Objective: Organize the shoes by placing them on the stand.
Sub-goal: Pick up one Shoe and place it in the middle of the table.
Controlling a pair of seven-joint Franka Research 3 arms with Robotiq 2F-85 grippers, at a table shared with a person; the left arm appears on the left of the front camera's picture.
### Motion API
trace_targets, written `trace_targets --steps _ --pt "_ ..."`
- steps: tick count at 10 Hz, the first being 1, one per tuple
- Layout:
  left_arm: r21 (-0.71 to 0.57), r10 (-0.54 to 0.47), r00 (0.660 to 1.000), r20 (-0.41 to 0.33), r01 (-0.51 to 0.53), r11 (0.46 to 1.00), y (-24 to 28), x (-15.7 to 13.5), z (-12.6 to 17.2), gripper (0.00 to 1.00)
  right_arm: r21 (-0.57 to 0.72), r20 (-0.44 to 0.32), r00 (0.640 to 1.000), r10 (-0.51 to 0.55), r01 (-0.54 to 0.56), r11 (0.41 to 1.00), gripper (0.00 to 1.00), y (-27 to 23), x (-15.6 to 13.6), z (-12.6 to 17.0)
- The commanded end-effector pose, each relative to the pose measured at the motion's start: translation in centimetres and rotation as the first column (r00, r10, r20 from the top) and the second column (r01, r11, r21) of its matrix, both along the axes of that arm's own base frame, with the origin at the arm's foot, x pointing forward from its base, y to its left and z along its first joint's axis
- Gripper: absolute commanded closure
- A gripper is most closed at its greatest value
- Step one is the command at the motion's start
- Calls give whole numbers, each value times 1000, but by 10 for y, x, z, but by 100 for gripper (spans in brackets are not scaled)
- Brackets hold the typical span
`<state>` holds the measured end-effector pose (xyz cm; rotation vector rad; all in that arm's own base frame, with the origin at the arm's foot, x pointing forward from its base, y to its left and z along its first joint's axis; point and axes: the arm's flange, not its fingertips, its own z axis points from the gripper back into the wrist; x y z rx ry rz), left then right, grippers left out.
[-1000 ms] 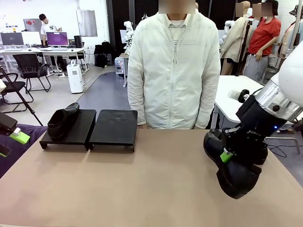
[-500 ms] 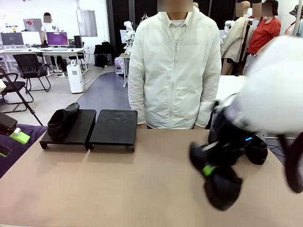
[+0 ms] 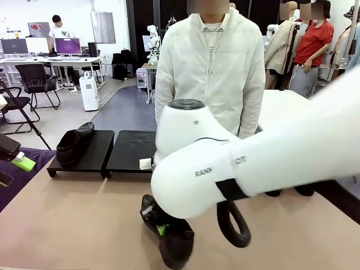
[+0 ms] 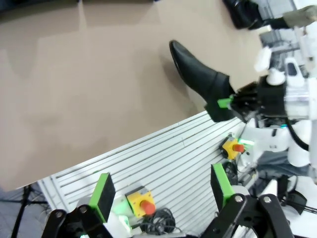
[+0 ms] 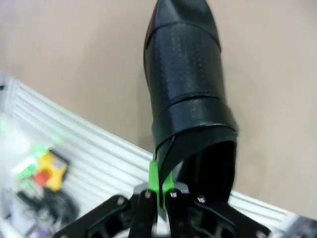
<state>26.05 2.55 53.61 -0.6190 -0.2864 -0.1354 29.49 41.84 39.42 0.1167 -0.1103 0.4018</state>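
My right gripper is shut on the collar of a black shoe, holding it low over the table's near middle. The right wrist view shows the same shoe hanging toe-away from the closed fingers. From the left wrist camera, that shoe points out over the tan tabletop. Another shoe lies on the left panel of the black stand, whose right panel is bare. My left gripper hovers open off the table's left edge, its green pads wide apart and holding nothing.
A person in a white jacket stands at the far side of the table. My bulky white right arm crosses the picture's middle and hides the table's right half. Two more black shoes stand at the table's far right.
My right arm has swept left from the table's right side to its near middle, carrying the shoe. The left gripper and the stand have stayed put.
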Motion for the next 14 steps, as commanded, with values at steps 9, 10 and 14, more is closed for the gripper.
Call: trace_targets --steps 9,10,14 --pt "-15 -15 1000 7 15 1000 2 0 0 0 31 -22 959 -284 285 958 0 53 58 -27" --pt "-15 -15 1000 7 15 1000 2 0 0 0 42 -20 957 -289 289 956 0 49 58 -22" --pt "-15 -15 1000 7 15 1000 2 0 0 0 158 -7 953 -302 299 941 0 -44 52 57"
